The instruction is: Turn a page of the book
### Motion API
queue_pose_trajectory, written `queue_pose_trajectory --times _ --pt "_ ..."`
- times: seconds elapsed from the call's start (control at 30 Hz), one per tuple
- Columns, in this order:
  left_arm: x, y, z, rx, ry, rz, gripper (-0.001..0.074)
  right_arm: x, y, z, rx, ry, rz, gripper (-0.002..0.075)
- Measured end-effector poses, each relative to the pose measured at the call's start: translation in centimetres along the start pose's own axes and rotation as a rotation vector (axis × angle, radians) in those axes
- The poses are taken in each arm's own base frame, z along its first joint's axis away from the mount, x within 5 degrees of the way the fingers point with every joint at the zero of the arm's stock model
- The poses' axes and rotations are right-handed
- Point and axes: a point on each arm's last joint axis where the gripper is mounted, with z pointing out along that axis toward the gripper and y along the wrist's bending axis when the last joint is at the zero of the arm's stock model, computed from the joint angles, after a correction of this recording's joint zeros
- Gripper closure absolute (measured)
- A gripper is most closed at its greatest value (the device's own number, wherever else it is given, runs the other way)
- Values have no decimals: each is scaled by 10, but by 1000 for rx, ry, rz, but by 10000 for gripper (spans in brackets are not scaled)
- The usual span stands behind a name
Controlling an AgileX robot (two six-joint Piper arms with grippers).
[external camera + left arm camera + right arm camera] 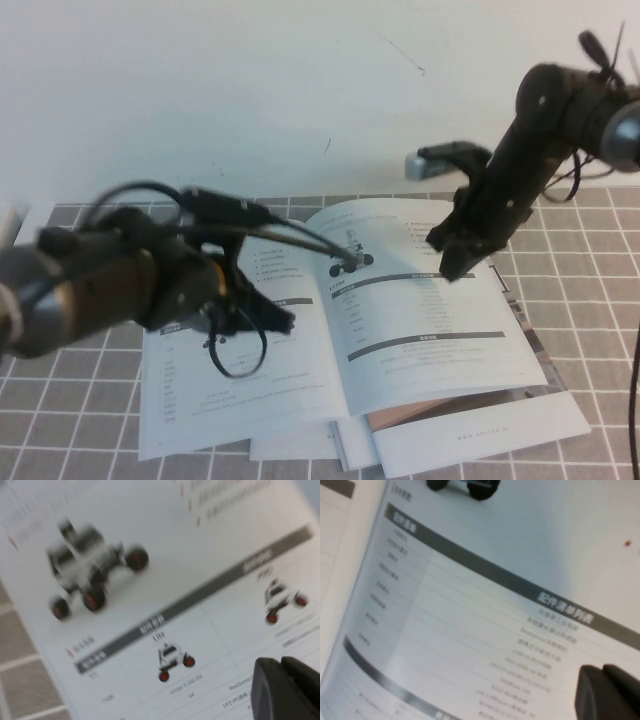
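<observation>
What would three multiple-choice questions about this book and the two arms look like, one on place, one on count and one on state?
1. The right pincer is over: A the book's right-hand page; B a closed box; C a bowl.
2. Grey bars on the right-hand page: A one; B two; C five.
3. The book is: A shut; B lying open; C standing upright.

Answers:
1. A: it hangs above that page's upper part, while the left pincer is over the left-hand page.
2. B: two bars cross it below the vehicle picture.
3. B: both pages lie face up.
</observation>
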Motion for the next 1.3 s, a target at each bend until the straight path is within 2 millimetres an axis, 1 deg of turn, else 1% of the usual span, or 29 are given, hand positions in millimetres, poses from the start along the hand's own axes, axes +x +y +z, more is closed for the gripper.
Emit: queue_pose_trajectory --times 0.07,0.17,0.2,0.23,0.3,0.33,0.37,0.4,0.43,0.47,0.5,0.57,0.6,0.67,0.77,0.83,0.87,0.97,1.03,1.1,1.13,1.2,1.23,1.27,1.3 --pt "-13 3 -30 -6 -56 26 739 -1 7 -26 39 -41 -34 727" --pt "-27 8 -77 -9 -146 47 739 3 22 -76 111 -121 -90 727" --pt "-28 10 -90 -10 -169 55 739 5 28 -93 138 -150 -107 727" --pt "-30 12 -110 -12 -206 56 739 7 33 -108 160 -172 -121 727" --pt "-28 17 -139 -17 -253 64 739 16 46 -144 216 -229 -148 727" --pt "-26 20 -155 -20 -279 72 739 20 51 -158 235 -252 -158 727" --pt "-23 23 -171 -22 -307 76 739 25 57 -171 250 -274 -167 727" --pt "-20 25 -180 -22 -328 81 739 32 66 -192 272 -318 -180 727" --pt "-13 29 -200 -18 -381 84 739 39 74 -208 287 -354 -190 727" --pt "-7 31 -208 -15 -411 92 739 46 82 -224 299 -389 -200 727" --pt "0 33 -222 -10 -457 91 739 52 88 -235 311 -415 -207 727" --pt "17 38 -238 -1 -526 94 739 68 103 -262 335 -478 -225 727" --pt "26 40 -241 1 -551 99 739 75 109 -272 346 -502 -232 727" --pt "50 45 -254 9 -614 98 739 93 120 -288 362 -535 -243 727" --pt "80 51 -261 18 -672 96 739 116 129 -295 379 -533 -252 727" --pt "99 54 -260 22 -698 97 739 136 135 -296 386 -521 -254 727" --pt "107 55 -258 26 -711 98 739 147 137 -293 383 -505 -249 727" --pt "129 56 -252 40 -762 105 739 179 140 -278 384 -467 -237 727" --pt "140 57 -247 54 -803 107 739 201 140 -262 393 -446 -227 727" --pt "150 56 -241 69 -836 109 739 227 141 -248 411 -449 -224 727" --pt "155 56 -237 80 -856 109 739 240 144 -245 424 -468 -227 727" --pt "159 55 -232 90 -874 112 739 263 145 -232 440 -490 -220 727" --pt "161 55 -230 95 -882 113 739 270 144 -224 439 -493 -210 727" --pt "163 54 -227 101 -889 115 739 280 146 -221 446 -514 -210 727" --pt "164 53 -224 108 -891 111 739 296 148 -211 452 -543 -198 727"
